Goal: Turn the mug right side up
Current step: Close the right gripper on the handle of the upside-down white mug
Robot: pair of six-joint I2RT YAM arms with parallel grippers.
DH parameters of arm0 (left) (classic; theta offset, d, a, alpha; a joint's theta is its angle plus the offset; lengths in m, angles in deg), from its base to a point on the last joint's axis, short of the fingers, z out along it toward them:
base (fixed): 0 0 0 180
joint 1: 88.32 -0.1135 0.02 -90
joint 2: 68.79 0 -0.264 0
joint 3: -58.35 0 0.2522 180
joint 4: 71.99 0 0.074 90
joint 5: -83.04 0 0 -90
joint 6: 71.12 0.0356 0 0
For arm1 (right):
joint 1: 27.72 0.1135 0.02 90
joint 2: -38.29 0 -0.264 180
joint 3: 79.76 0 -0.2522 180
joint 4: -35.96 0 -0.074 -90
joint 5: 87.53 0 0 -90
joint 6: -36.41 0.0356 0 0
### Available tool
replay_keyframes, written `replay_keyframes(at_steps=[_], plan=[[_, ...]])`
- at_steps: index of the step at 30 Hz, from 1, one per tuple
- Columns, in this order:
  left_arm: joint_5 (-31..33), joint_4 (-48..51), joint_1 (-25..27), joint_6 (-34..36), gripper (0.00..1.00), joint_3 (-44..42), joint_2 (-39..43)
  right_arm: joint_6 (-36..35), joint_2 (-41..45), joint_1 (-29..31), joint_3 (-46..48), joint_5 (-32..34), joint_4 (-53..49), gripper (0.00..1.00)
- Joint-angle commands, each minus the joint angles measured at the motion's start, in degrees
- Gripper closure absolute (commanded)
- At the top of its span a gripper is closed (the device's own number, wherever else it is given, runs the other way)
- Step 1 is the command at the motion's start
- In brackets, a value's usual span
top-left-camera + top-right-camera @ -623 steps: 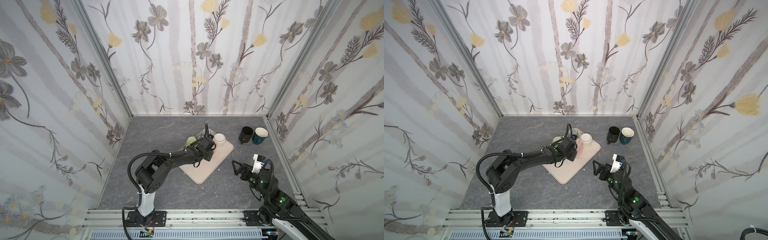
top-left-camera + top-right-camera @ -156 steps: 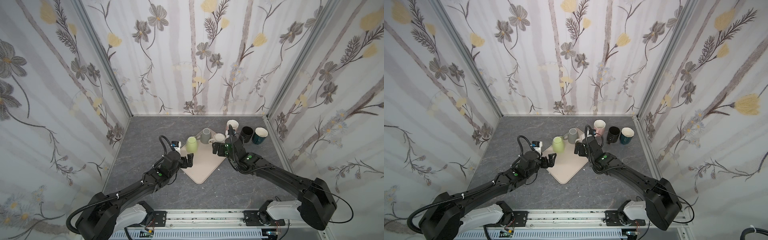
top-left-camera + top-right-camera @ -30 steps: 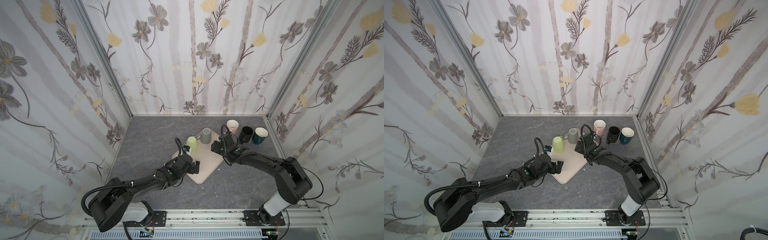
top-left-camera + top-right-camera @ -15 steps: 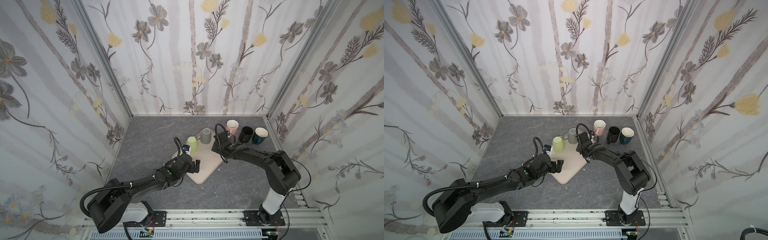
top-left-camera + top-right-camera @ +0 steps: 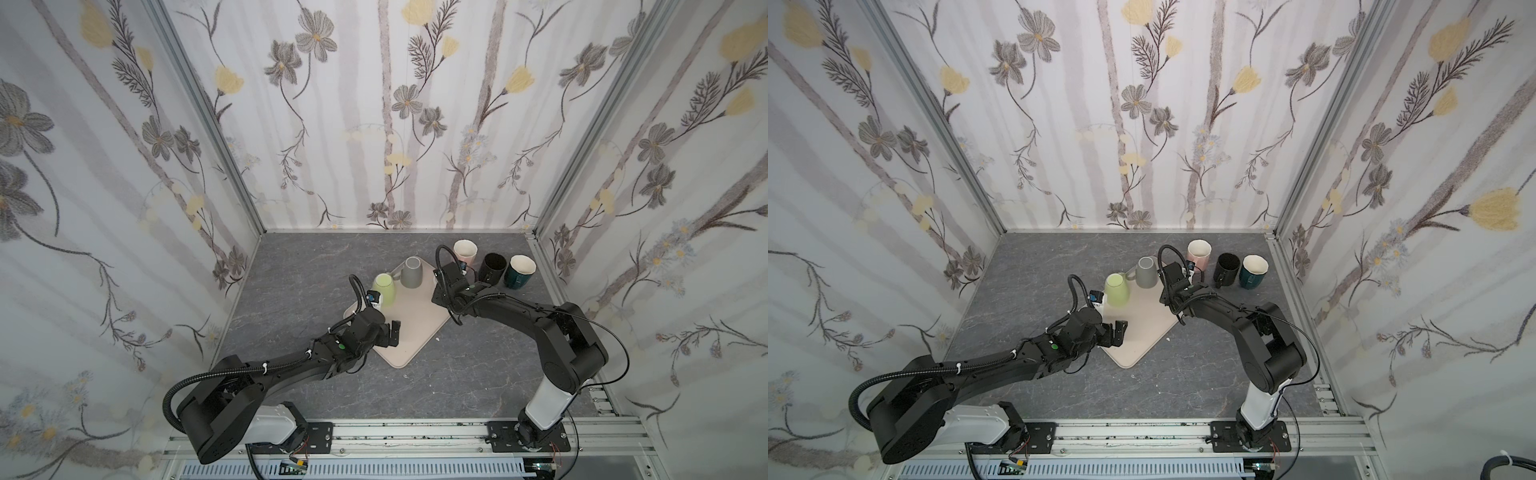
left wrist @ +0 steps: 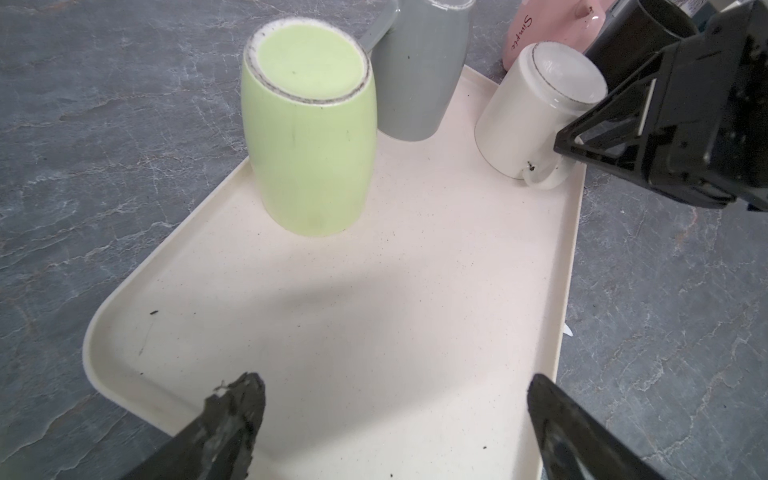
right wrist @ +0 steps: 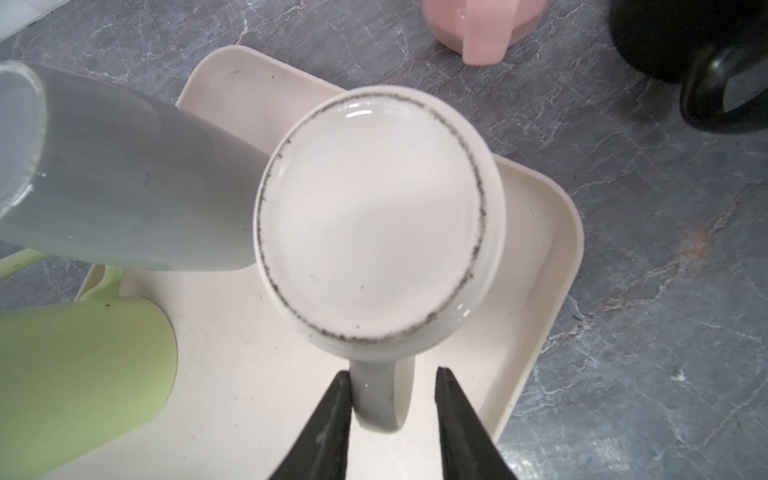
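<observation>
Presently, stock is listed left to right and placed by the tray (image 6: pixel 374 316).

1. left gripper (image 6: pixel 392 386): over the tray's near corner, jaws spread wide, holding nothing.
2. green mug (image 6: pixel 309 137): on the tray's left edge, base up.
3. grey mug (image 6: pixel 419 75): at the tray's far corner, base up.
4. white mug (image 7: pixel 374 216): the task item. It sits on the tray's right edge, mouth down, long axis vertical. Its handle (image 7: pixel 382 395) points at the right gripper (image 7: pixel 392 374), whose jaws straddle it, one touching and the other standing clear, so it is not yet clamped. The right arm is much the nearer.
5. pink mug (image 6: pixel 540 29): off the tray, just beyond the white mug, upright. Its script appears to read "Simple".
6. black mug (image 5: pixel 492 266), teal mug (image 5: pixel 519 270): further right, upright, unmarked.
</observation>
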State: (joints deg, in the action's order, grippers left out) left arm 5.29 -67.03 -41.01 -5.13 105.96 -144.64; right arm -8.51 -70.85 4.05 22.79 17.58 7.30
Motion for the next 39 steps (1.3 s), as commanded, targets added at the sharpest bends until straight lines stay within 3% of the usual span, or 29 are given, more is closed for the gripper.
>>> replay_keyframes(at_steps=[1, 6, 17, 25, 30, 39], plan=[[-0.16, -1.40, -0.07, -0.75, 0.00, 0.49, -0.52, -4.22, -0.85, -0.98, -1.94, -3.87, -1.09, 0.65], [-0.69, -1.46, -0.05, -1.17, 0.00, 0.76, -1.16, -7.21, -2.68, -1.79, -5.07, -6.06, -3.92, 0.67], [-0.74, -1.23, -0.03, -1.06, 0.00, 1.03, -1.84, -9.27, -7.31, -2.12, -10.15, -0.57, -9.71, 0.70], [-0.96, -1.13, -0.04, -1.11, 0.00, 1.24, -2.37, -9.63, -8.52, -2.51, -11.37, -1.05, -9.63, 0.73], [-1.09, -1.05, -0.03, -1.07, 0.00, 1.49, -2.98, -10.18, -9.25, -2.63, -12.25, -1.62, -10.14, 0.83], [-1.53, -0.87, -0.02, -1.13, 0.00, 1.88, -3.94, -11.07, -8.05, -3.16, -12.32, -2.53, -10.85, 0.89]])
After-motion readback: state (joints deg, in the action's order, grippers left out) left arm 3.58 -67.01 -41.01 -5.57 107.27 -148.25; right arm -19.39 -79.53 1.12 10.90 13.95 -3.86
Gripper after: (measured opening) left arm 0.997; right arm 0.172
